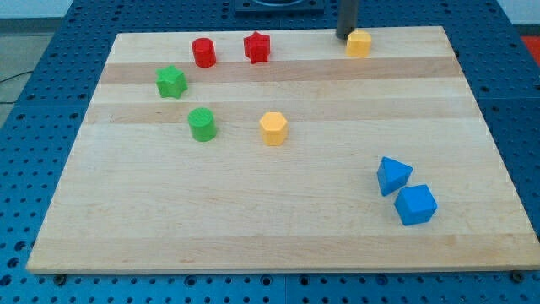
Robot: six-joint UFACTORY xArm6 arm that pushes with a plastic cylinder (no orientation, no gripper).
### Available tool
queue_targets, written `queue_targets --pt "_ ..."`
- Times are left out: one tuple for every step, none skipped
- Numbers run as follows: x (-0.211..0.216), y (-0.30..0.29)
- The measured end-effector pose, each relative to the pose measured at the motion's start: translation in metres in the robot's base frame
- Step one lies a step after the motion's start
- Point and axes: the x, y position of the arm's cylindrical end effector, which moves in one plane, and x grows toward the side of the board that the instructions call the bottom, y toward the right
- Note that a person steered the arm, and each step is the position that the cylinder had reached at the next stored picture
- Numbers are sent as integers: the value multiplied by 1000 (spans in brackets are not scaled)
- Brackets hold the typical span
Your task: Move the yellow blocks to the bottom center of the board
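Observation:
A yellow block (pixel 359 43), shape hard to make out, sits near the board's top edge, right of centre. My tip (pixel 343 35) is at the view's top, just left of and behind this block, touching or nearly touching it. A second yellow block (pixel 273 128), hexagonal, sits near the board's middle, slightly left of centre and well below my tip.
A red cylinder (pixel 203 52) and a red star block (pixel 256 47) sit at the top left. A green star block (pixel 170 82) and a green cylinder (pixel 202 124) sit at the left. Two blue blocks (pixel 393 176) (pixel 415 204) sit at the lower right. The wooden board (pixel 278 228) lies on a blue perforated table.

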Motion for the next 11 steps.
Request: queue_targets --pt "27 66" --pt "106 88" --pt "185 134" --pt "261 134" --pt "316 138" --pt "331 111" --pt "282 104" --pt "223 76" --pt "181 3" --pt "153 -94" --pt "126 -173"
